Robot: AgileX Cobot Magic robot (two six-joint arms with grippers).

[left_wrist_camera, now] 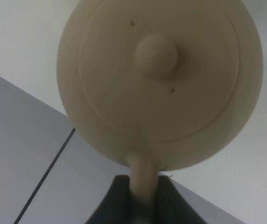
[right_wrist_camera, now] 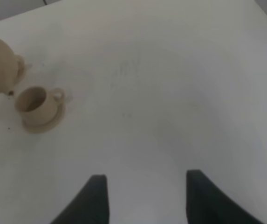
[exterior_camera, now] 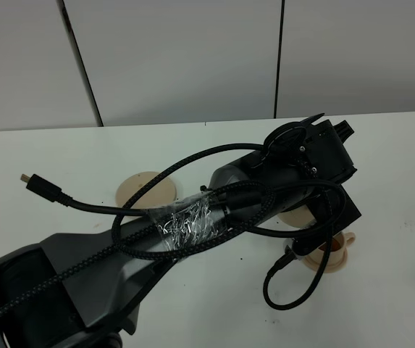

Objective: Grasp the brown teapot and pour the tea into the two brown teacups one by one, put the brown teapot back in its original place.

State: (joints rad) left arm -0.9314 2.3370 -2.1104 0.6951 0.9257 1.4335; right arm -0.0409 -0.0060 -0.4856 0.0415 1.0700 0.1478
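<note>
Left claw (left_wrist_camera: 142, 189) is clamped narrow on the loop handle (left_wrist_camera: 141, 175) of the brown teapot (left_wrist_camera: 156, 84), a dark finger on either side. The teapot hangs clear of the counter (exterior_camera: 62, 152), its knobbed lid (left_wrist_camera: 155, 55) facing the wrist camera. From above, the wide saucer (exterior_camera: 147, 190) — the teapot's original place — lies bare on the left. The left arm (exterior_camera: 214, 217) reaches across the middle and hides the teapot. To the right one teacup (exterior_camera: 332, 250) stands on its small saucer, with what looks like dark liquid in it. The other teacup I cannot make out under the arm. Right claw (right_wrist_camera: 145, 198) hangs wide open over bare counter, holding nothing and well apart from the teacup. Its view shows the teapot's spout side just beside that teacup.

The step in hand looks to be pouring. To do it well, bring the spout over the teacup's mouth, not its rim or ear handle. Tip slowly by rolling the wrist, and mind the lid — it may be loose, and a steep tilt could drop it. Level the teapot before moving off.
</note>
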